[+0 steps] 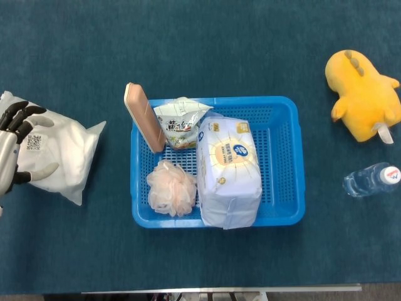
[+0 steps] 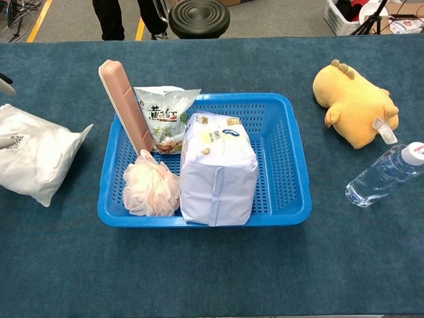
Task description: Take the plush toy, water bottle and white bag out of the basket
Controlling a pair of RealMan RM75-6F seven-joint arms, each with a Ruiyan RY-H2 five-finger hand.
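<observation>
The white bag (image 1: 62, 153) lies flat on the blue cloth left of the blue basket (image 1: 294, 163), and also shows in the chest view (image 2: 40, 156). My left hand (image 1: 15, 147) hovers over the bag's left end at the frame edge, fingers spread, gripping nothing. In the chest view only its fingertips (image 2: 4, 82) poke in. The yellow plush toy (image 1: 363, 94) (image 2: 354, 106) lies at the far right of the table. Just in front of it the water bottle (image 1: 369, 179) (image 2: 381, 175) stands upright. My right hand does not show.
The basket (image 2: 291, 159) holds a pack of tissues (image 1: 229, 169), a peach bath puff (image 1: 171, 188), a snack bag (image 1: 180, 122) and a pink case (image 1: 144, 116) leaning on its left rim. A stool (image 2: 199, 16) stands beyond the table.
</observation>
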